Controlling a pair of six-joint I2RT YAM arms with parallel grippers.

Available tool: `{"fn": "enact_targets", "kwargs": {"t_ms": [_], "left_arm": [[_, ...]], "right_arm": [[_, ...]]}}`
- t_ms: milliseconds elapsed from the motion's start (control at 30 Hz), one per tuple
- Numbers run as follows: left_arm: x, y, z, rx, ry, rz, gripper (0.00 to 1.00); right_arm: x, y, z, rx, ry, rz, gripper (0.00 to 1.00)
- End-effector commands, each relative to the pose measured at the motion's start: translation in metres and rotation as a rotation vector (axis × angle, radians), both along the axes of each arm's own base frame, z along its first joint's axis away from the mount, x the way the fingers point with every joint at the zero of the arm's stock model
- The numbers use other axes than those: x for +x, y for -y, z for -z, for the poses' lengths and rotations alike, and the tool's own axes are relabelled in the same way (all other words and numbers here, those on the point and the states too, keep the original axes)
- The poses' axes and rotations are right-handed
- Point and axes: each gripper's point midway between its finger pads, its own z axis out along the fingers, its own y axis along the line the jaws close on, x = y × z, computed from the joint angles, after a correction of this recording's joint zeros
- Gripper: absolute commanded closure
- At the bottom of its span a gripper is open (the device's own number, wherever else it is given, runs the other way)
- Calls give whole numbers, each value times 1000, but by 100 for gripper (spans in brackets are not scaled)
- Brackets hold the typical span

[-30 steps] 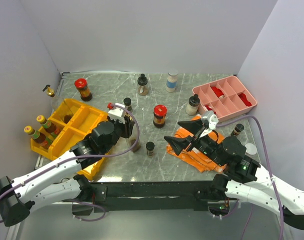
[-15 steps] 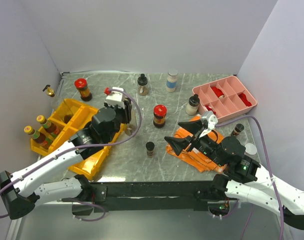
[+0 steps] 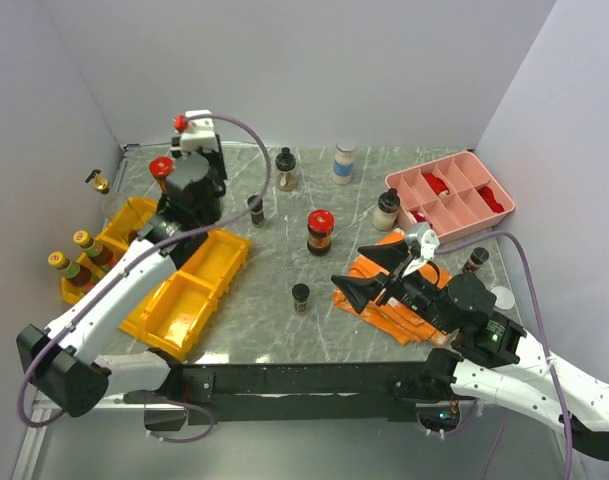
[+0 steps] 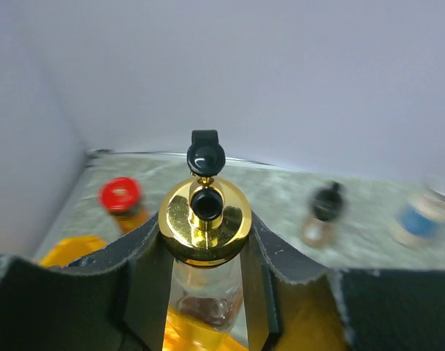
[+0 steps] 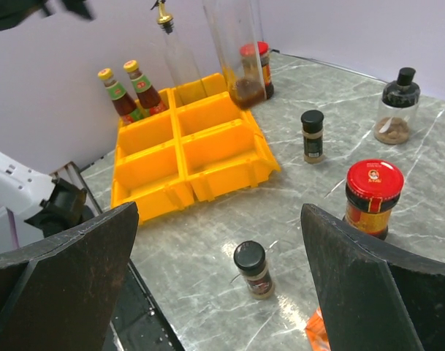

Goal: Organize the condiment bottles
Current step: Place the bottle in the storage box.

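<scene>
Jaws of the left gripper [image 4: 206, 252] were clamped on a tall glass bottle with a gold spout [image 4: 204, 216], which was held nearly upright in the air above the far edge of the yellow bins [image 5: 193, 153]. Jaws of the right gripper [image 3: 367, 270] were spread wide with nothing between them, well to the right of the bins. Two yellow-capped bottles [image 5: 127, 91] were seen at the bins' left side. A red-lidded jar [image 3: 320, 230] and a small black-capped bottle [image 3: 301, 296] were seen standing on the table [image 3: 264, 320] to the bins' right.

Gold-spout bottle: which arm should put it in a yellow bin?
Left. The left claw grips the bottle near the bins; the right claw hangs open over the orange cloth, farther off.
</scene>
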Motion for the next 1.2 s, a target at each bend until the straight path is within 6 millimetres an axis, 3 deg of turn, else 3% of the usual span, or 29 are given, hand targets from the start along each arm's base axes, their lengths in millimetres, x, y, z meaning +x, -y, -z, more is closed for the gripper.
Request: {"fn": "enact_targets", "kwargs": {"t_ms": [0, 33, 100, 333, 833, 1167], "left_arm": [[19, -52, -56, -85, 159, -142, 99], [25, -70, -53, -76, 148, -182, 99], [36, -77, -51, -101, 153, -185, 99], [62, -129, -37, -72, 145, -294, 99], [84, -179, -25, -49, 175, -303, 99], [95, -199, 10, -17, 131, -273, 99]], "right_arm": [[-9, 1, -26, 56, 22, -37, 0], [-10, 2, -27, 59, 25, -40, 0], [-11, 1, -27, 59, 25, -44, 0], [-14, 0, -30, 77, 32, -65, 0], [-14, -3, -18, 50, 30, -75, 0], [-15, -8, -15, 48, 31, -93, 0]]}}
